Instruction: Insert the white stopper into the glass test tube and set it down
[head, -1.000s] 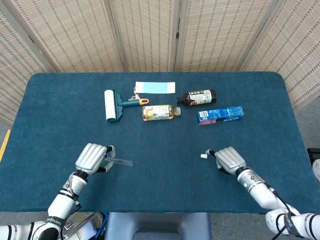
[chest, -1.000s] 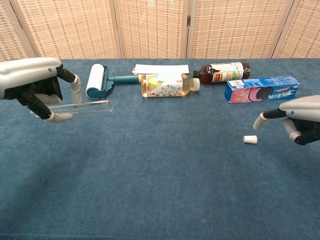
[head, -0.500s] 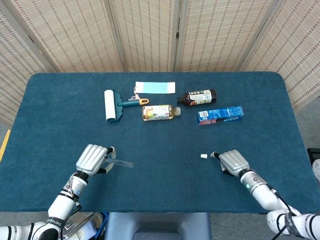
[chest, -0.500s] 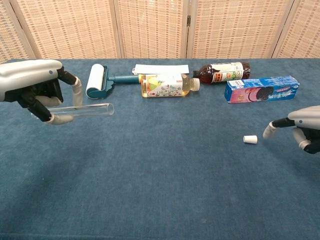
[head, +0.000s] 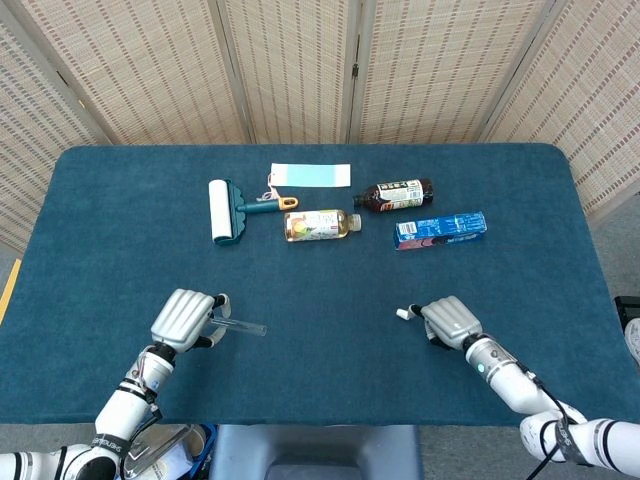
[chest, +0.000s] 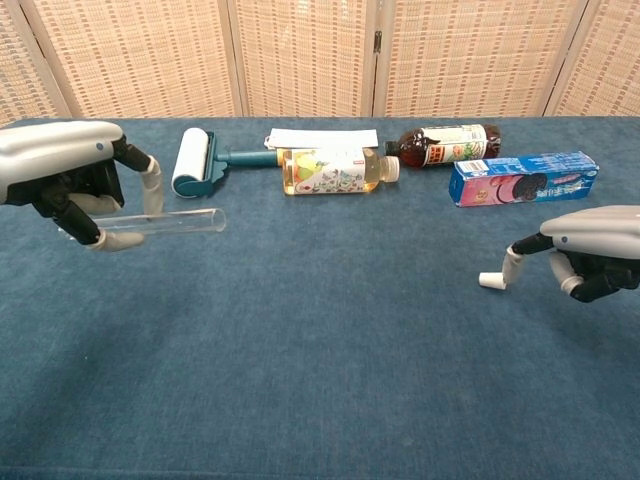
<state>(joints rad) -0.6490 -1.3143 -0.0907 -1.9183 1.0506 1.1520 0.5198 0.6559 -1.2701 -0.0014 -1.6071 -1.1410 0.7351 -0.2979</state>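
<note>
- A lint roller (head: 221, 211) with a white roll and teal handle lies at the far left of the row of things across the table (head: 120, 200), its handle pointing right toward an orange tip.
- Just beyond that handle lies a flat pale blue and white card (head: 311, 174).
- A clear bottle of yellow drink (head: 320, 224) lies on its side beside the roller's handle, its cap to the right; the liquid fills most of it.
- A dark bottle (head: 395, 194) lies on its side further right, its cap to the left; its contents look dark brown.
- A blue carton (head: 439, 229) lies closed just right of and nearer than the dark bottle; what is in it cannot be told.
- None of these 5 things lies between the 2 hands.
- The left hand (head: 185, 318) grips the glass test tube (chest: 160, 222) near its closed end, fingers curled round it; the tube is held level above the cloth, its open mouth pointing right, with nothing in it.
- The white stopper (chest: 491, 282) lies on the cloth, well apart from the tube.
- The right hand (head: 448, 320) sits low beside the stopper, 1 fingertip touching it and the other fingers curled in; it holds nothing.
</note>
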